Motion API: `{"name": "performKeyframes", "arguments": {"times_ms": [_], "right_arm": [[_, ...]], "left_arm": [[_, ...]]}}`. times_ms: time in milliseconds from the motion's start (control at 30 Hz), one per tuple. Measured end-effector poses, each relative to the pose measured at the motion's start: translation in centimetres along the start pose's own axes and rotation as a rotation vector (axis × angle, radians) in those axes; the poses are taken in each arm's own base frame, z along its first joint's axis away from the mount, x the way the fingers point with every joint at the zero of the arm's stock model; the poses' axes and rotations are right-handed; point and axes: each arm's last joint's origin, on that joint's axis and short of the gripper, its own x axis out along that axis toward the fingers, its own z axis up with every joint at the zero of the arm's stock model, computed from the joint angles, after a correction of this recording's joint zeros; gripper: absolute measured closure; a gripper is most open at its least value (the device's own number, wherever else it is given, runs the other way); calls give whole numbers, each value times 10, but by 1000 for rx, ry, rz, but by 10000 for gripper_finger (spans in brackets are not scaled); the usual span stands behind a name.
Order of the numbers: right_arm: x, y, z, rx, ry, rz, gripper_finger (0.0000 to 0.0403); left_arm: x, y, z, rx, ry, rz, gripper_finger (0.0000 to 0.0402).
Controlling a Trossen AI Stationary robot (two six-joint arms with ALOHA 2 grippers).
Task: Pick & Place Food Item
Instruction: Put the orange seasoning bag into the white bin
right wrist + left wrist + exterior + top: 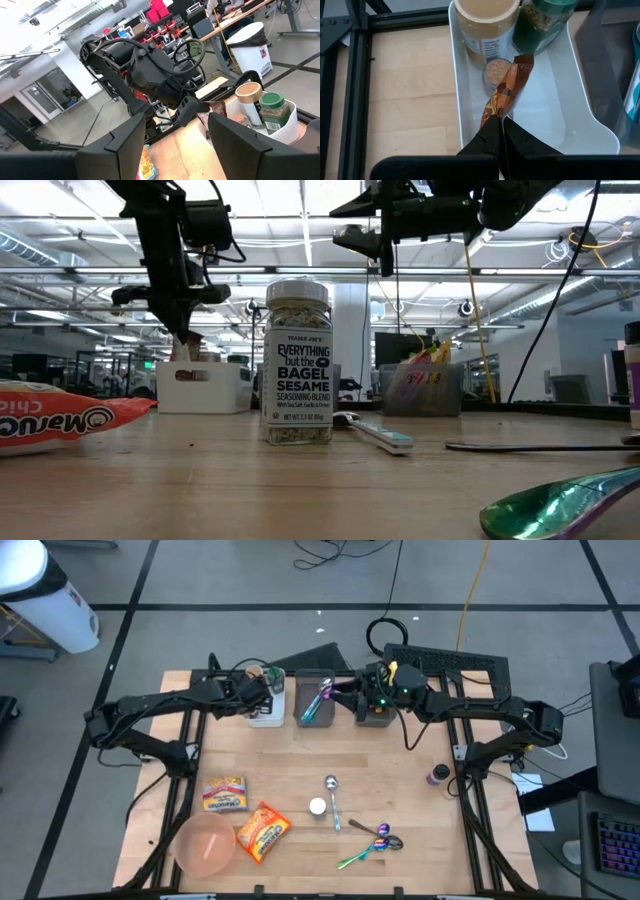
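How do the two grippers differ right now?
Left gripper is shut on a brown snack packet, over the white bin; right gripper is open and holds nothing. The left one points down into the bin; the right one hangs by the dark bins, facing the left arm. Both are at the table's back edge.

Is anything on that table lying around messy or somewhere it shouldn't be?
Mostly tidy. The iridescent spoons lie crossed in a loose heap near the table's front edge, and one seasoning jar stands alone mid-table instead of in the white bin.
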Motion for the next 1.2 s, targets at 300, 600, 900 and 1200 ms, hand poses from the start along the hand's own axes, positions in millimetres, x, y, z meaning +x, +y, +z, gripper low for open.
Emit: {"name": "performKeyframes", "arguments": {"times_ms": [300, 600, 900, 1200], "right_arm": [[1, 4, -2, 1, 7, 12, 193], [3, 11, -7, 2, 25, 33, 193], [3, 12, -8, 22, 30, 35, 193], [3, 12, -8, 22, 29, 35, 193]], "left_arm": [[0, 0, 0, -7, 0, 0, 400], [6, 3, -6, -8, 7, 20, 400], [16, 7, -16, -22, 31, 25, 399], [16, 7, -16, -46, 28, 21, 395]]}}
